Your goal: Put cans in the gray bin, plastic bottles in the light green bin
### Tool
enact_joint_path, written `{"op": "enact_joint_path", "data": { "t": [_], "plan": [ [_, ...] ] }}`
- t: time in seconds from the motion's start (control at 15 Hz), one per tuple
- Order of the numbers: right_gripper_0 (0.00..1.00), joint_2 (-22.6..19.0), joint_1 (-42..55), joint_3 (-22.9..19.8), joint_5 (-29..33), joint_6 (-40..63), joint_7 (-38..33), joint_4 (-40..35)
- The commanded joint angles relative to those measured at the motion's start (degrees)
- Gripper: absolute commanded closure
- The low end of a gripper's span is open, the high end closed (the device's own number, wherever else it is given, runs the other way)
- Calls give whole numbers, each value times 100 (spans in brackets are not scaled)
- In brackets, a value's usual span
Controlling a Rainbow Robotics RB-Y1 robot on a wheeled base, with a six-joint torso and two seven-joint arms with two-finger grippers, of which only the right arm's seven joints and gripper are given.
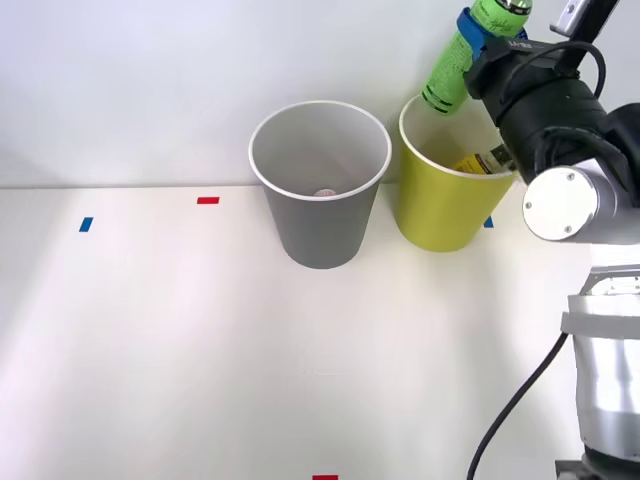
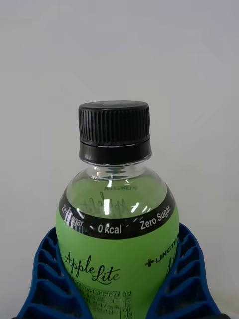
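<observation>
So my right arm's jaws (image 1: 487, 30) are clamped on the green-labelled bottle (image 1: 452, 68), one blue ribbed finger (image 2: 47, 279) on each side of its body, closed down as far as the bottle lets them. In the wrist view the black cap (image 2: 114, 130) sticks up past my fingers, with a black band under it reading "0 kcal" and "Zero Sugar", then the bright green label.

From the front view I've got the bottle up in the air, tilted, bottom end pointing down and to the left, hanging over the far rim of the light green bin (image 1: 440, 215). It's not touching the bin as far as I can tell.

Inside that bin there's already something with a yellow and black label (image 1: 482, 160) leaning against the right wall, looks like the other bottle but it's partly hidden behind my arm.

The gray bin (image 1: 320, 225) stands just to the left of the green one, both upright on the white counter (image 1: 200, 340). Something small and pale (image 1: 324, 192) sits down at its bottom, can't tell what it is
</observation>
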Motion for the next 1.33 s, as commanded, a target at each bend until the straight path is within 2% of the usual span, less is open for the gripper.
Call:
{"op": "enact_joint_path", "data": {
  "t": [0.07,0.2,0.27,0.33,0.4,0.47,1.07,1.2,1.33],
  "plan": [
    [90,-178,-54,2,25,-40,35,140],
    [90,-205,-54,20,33,-48,62,140],
    [80,-213,-54,72,33,-40,53,140],
    [51,-187,-54,108,33,-40,27,140],
    [16,-152,-54,116,33,-40,9,140],
    [0,-117,-54,143,33,-48,-17,140],
    [0,68,-54,195,33,-145,-52,140],
    [0,33,104,354,-222,-576,-17,140],
    [0,-90,447,705,-468,-1279,0,-10]
  ]
}}
